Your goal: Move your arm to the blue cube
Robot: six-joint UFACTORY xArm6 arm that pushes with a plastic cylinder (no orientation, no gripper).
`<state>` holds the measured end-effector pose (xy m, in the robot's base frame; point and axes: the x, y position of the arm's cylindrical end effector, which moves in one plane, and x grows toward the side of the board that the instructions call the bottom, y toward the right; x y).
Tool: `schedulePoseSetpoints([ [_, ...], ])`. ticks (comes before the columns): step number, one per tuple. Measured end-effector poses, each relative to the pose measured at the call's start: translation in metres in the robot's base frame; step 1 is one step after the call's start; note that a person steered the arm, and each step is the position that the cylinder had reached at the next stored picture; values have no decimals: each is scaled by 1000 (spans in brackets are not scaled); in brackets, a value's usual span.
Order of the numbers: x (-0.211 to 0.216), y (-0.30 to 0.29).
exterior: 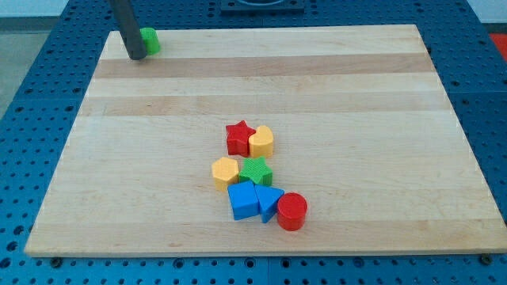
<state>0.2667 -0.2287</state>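
Note:
The blue cube (pixel 242 199) sits low in the middle of the wooden board (pixel 348 87), in a cluster of blocks. A blue triangular block (pixel 268 203) touches its right side and a red cylinder (pixel 291 211) lies right of that. A yellow hexagon (pixel 225 172) and a green star (pixel 255 171) sit just above the cube. A red star (pixel 238 137) and a yellow heart (pixel 261 142) are higher up. My tip (pixel 136 57) is at the board's top left corner, touching the left side of a green cylinder (pixel 148 39), far from the blue cube.
The board lies on a blue perforated table (pixel 32 119). A dark fixture (pixel 261 5) shows at the view's top edge.

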Motion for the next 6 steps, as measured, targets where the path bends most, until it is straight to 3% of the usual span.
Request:
schedulePoseSetpoints([
  [1, 38, 0],
  [3, 163, 17],
  [5, 277, 80],
  [6, 306, 121],
])
